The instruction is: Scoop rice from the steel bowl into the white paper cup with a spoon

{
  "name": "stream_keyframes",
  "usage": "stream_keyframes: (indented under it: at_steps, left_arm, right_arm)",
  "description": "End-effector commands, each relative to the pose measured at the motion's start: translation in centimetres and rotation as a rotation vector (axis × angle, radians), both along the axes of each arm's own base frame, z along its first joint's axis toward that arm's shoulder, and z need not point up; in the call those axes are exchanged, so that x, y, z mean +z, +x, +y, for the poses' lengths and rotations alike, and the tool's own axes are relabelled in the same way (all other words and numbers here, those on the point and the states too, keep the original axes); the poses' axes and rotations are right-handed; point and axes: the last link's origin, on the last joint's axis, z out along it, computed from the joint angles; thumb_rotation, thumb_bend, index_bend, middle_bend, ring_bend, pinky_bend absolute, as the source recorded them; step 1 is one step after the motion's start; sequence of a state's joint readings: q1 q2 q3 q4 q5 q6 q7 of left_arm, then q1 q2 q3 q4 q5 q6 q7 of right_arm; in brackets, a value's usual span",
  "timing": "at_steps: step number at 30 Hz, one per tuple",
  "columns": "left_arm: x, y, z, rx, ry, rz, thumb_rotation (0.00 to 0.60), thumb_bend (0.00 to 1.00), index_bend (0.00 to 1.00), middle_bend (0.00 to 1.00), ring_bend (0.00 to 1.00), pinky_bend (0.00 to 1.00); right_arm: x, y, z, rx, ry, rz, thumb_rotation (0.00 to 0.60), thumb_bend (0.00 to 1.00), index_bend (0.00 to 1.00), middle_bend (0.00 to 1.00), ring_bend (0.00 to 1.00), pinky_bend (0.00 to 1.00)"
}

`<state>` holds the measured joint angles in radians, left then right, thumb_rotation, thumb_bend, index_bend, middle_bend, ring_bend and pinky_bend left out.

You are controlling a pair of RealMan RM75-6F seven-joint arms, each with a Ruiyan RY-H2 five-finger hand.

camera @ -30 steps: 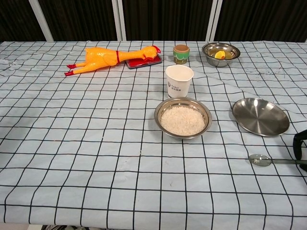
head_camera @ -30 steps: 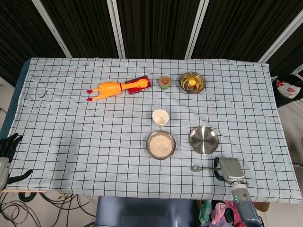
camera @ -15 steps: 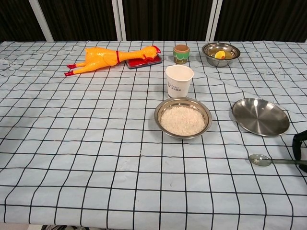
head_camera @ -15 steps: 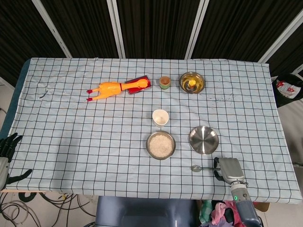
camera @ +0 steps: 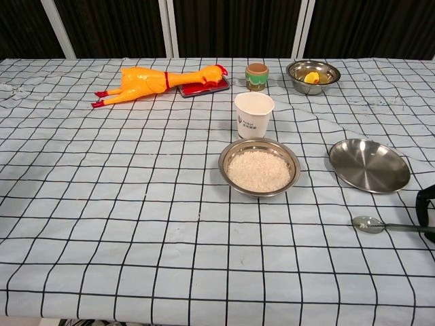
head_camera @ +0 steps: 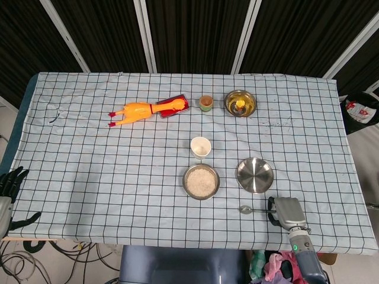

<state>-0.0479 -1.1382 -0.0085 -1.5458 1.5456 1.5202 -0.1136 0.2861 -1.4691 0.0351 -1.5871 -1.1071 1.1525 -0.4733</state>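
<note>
Nothing has moved; right hand [head_camera: 285,211] grips spoon [camera: 370,225] handle.

Three round steel dishes [camera: 259,166] — one holding rice, one empty, one with something yellow. One white paper cup [camera: 253,114], one clear plastic spoon [camera: 370,225], one small brown pot [camera: 256,76] — plus one yellow rubber chicken [camera: 146,83] and one flat red object [camera: 202,87].

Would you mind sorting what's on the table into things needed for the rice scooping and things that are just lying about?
Needed:
steel bowl of rice
white paper cup
spoon
right hand

Lying about:
rubber chicken
red tray
small brown cup
empty steel plate
far steel bowl
</note>
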Motion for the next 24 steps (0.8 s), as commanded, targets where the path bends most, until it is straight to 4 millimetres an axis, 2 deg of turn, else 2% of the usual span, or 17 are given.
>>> stream_keyframes:
  at_steps: [1, 14, 24]
  left_arm:
    - [0.0, 0.0, 0.0, 0.0, 0.0, -0.001, 0.6, 0.0, 0.0, 0.0, 0.0, 0.0]
    - [0.0, 0.0, 0.0, 0.0, 0.002, -0.004, 0.6, 0.0, 0.0, 0.0, 0.0, 0.0]
    - [0.0, 0.0, 0.0, -0.001, 0.003, -0.007, 0.6, 0.0, 0.0, 0.0, 0.0, 0.0]
  right_arm:
    - [0.0, 0.0, 0.0, -0.001, 0.0, 0.001, 0.6, 0.36, 0.56, 1.0, 1.0, 1.0]
    - [0.1, 0.2, -0.1, 0.007, 0.003, -0.001, 0.6, 0.43, 0.58, 1.0, 1.0, 1.0]
    - [0.9, 1.5, -0.4, 0.046, -0.004, -0.015, 0.6, 0.43, 0.6, 1.0, 1.0, 1.0]
